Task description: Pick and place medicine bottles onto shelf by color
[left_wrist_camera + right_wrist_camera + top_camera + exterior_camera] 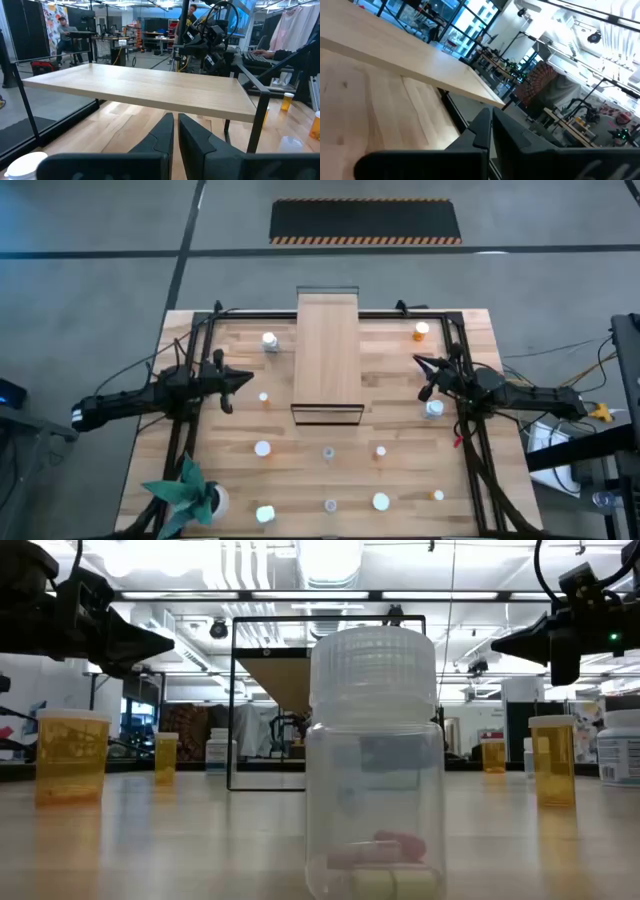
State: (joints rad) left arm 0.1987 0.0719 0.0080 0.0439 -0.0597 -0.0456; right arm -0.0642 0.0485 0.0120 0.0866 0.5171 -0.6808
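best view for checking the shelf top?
High view: the shelf shows whole from above, its top bare. Left wrist sees the board close, at a slant. Right wrist catches one edge. Low view shows only the frame and underside.

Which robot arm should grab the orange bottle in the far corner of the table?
Probably the right arm. Its right pincer hovers just short of the orange bottle, on the same side of the shelf. The left pincer waits across the shelf, much farther off.
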